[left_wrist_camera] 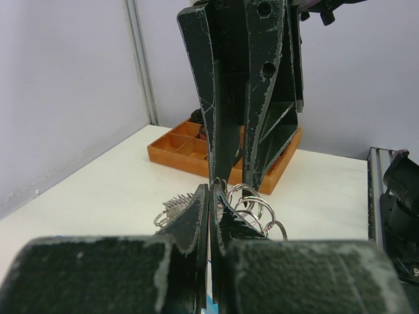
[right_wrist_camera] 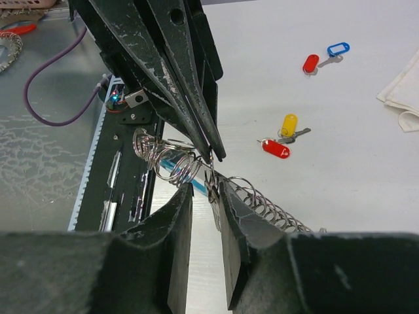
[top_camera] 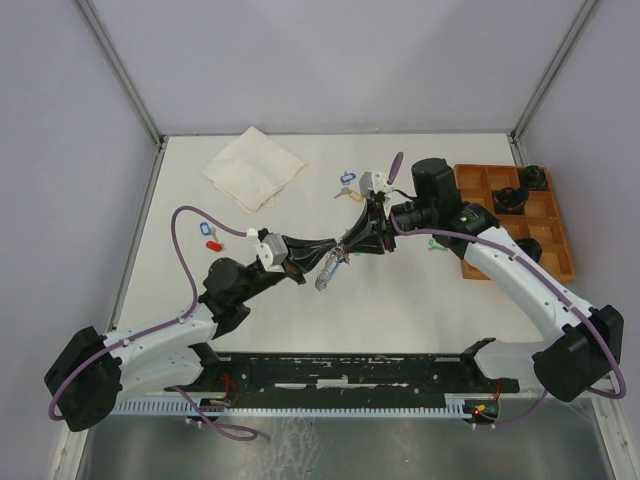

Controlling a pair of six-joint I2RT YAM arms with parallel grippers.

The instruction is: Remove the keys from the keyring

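Note:
The keyring point(top_camera: 329, 272), silvery coils on a light-blue band, hangs above the table's middle. My left gripper point(top_camera: 338, 248) is shut on it; the left wrist view shows the jaws point(left_wrist_camera: 211, 190) pressed together with the blue band between them and rings point(left_wrist_camera: 252, 204) beside the tips. My right gripper point(top_camera: 366, 238) meets it from the right. Its jaws point(right_wrist_camera: 204, 190) stand apart around a small ring point(right_wrist_camera: 213, 190) that hangs from the keyring point(right_wrist_camera: 171, 162). Loose tagged keys lie on the table: red point(right_wrist_camera: 275, 149), yellow point(right_wrist_camera: 289, 124), another red point(right_wrist_camera: 310, 63) and blue point(right_wrist_camera: 338, 49).
An orange compartment tray point(top_camera: 515, 215) with dark parts stands at the right. A folded white cloth point(top_camera: 253, 167) lies at the back left. A green-tagged key point(top_camera: 432, 243) lies near the tray. The black rail point(top_camera: 340, 375) runs along the near edge.

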